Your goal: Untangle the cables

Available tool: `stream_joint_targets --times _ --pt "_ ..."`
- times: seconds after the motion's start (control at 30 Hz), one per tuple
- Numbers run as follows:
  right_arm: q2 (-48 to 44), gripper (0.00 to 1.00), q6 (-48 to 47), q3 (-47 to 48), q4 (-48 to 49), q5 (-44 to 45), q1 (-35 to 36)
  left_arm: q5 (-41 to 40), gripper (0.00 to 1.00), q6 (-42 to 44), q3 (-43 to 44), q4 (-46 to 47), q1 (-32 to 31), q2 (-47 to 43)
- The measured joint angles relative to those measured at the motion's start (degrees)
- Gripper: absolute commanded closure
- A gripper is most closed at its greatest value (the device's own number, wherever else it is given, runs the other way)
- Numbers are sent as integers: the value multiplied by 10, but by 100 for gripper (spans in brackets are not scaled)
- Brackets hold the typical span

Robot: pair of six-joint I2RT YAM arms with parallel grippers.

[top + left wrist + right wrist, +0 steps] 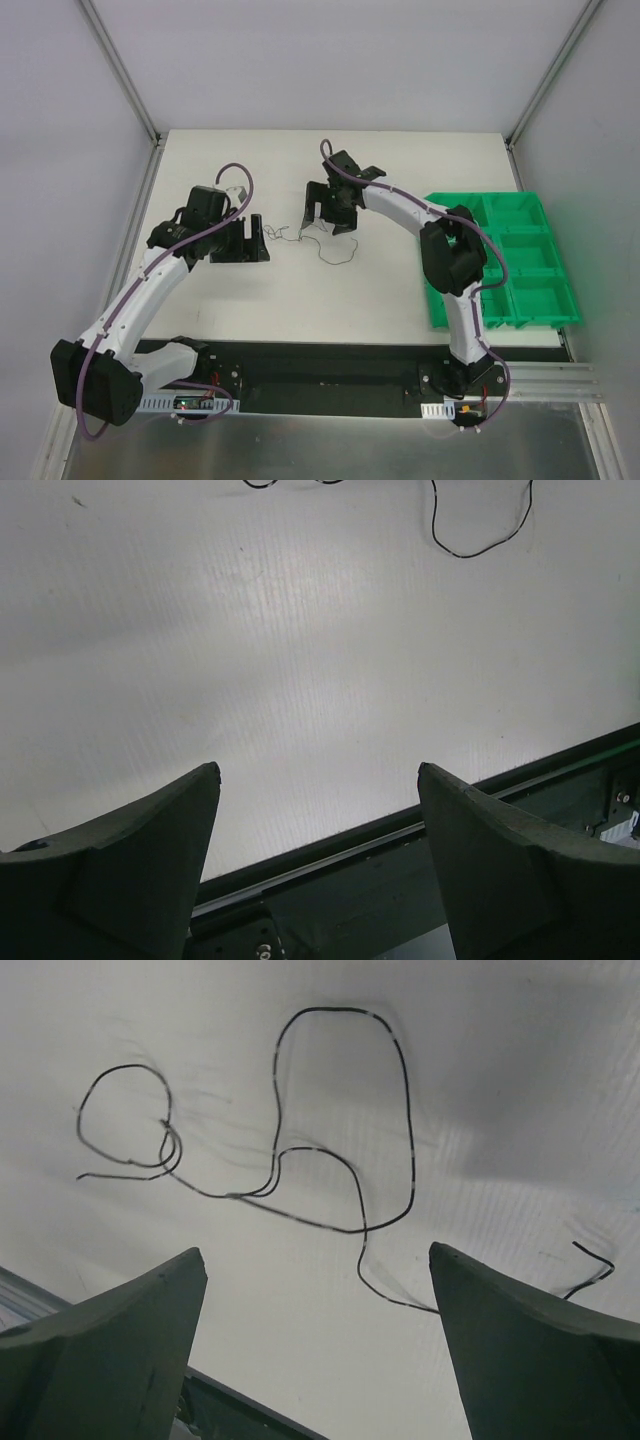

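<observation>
**A:** Where was everything in that shot?

**B:** Starting nearest the bases: the left gripper (318, 772) sat high over the table (200, 300), fingers spread apart with nothing between them. The cables (350, 1230) lay flat on the table at its 3 o'clock. One end was just beside it, but I couldn't tell if it touched. A bit further back, the right gripper (315, 1252) hung at about 12 o'clock of the tangle, also wide apart and empty.

**A:** So what could've gone wrong from there?

**B:** Mostly the thinness, I reckon. On the right wrist camera the strands were hair-fine, with a tight little knot (165, 1132) at 10 o'clock and a big loop at 12. Thick pads closing on something that flat could slide right over it, or pinch two strands at once. And if one arm pulled while the other wasn't pinning anything, my guess is the knot would cinch tighter instead of opening. The left one looked badly placed too. Its camera only caught a bit of loop up at 1 o'clock, so it could easily miss.
</observation>
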Motion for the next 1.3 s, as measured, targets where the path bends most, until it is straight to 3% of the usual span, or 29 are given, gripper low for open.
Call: stream_joint_targets --times 0.23,0.7,0.8,1.03,1.2,1.3 --pt "79 7 66 63 -57 17 4 0 21 1 -20 -10 0 -19" --pt "104 9 179 106 -102 81 62 0 21 15 -29 -15 0 -33" --pt "120 19 181 140 -117 107 70 0 21 17 -38 -17 0 -41" --pt "169 21 191 198 -164 169 73 -1 21 23 -44 -17 0 -46" --pt "214 34 179 283 -221 213 76 -4 21 31 -44 -18 -3 -48" --pt "229 49 164 303 -248 235 80 -9 21 34 -44 -17 -8 -48"
